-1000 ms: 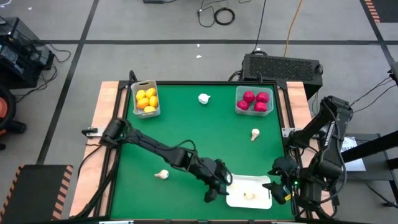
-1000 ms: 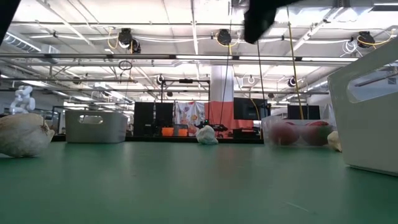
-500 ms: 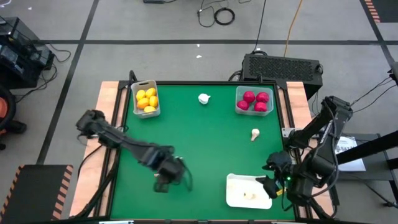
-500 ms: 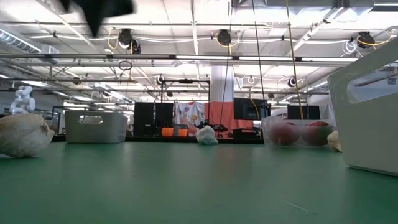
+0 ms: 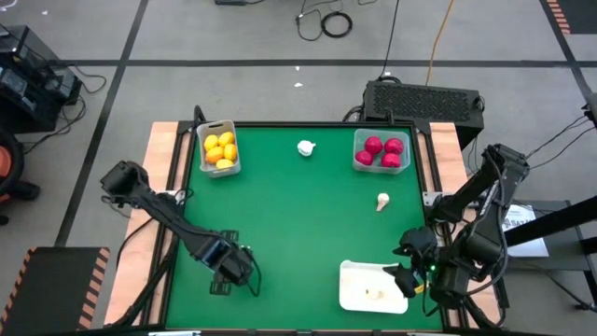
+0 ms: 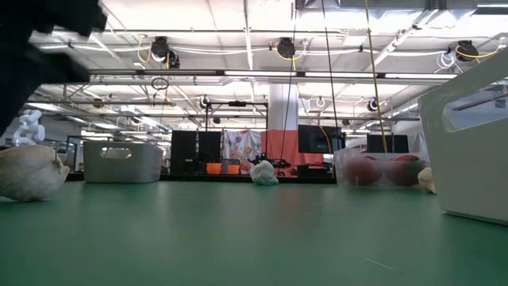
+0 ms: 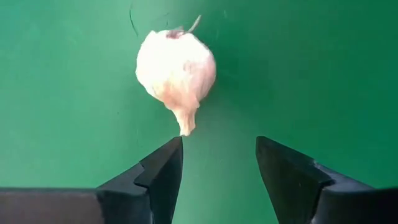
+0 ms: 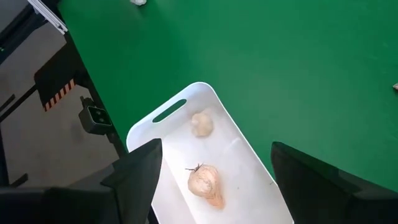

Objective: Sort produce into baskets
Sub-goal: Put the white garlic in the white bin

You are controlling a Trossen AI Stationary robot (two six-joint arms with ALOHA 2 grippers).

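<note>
A white garlic bulb (image 7: 176,68) lies on the green mat near the table's near left. My left gripper (image 7: 217,148) points down over it, open, with the fingertips just short of its pointed end and nothing between them. In the high view that gripper (image 5: 227,276) covers the bulb. My right gripper (image 5: 410,271) hangs open above the right end of the flat white tray (image 5: 359,297), which holds two garlic bulbs (image 8: 201,122) (image 8: 205,182). Two more bulbs (image 5: 306,147) (image 5: 382,201) lie loose on the mat.
A whitish bin of yellow lemons (image 5: 218,149) stands at the far left corner. A clear bin of red fruits (image 5: 380,152) stands at the far right. The middle of the mat (image 5: 298,215) is bare.
My left gripper has swung from beside the tray toward the table's left along the near edge. It has sunk a little and tipped until it points straight down over the near-left garlic bulb. Its fingers have stayed open.
</note>
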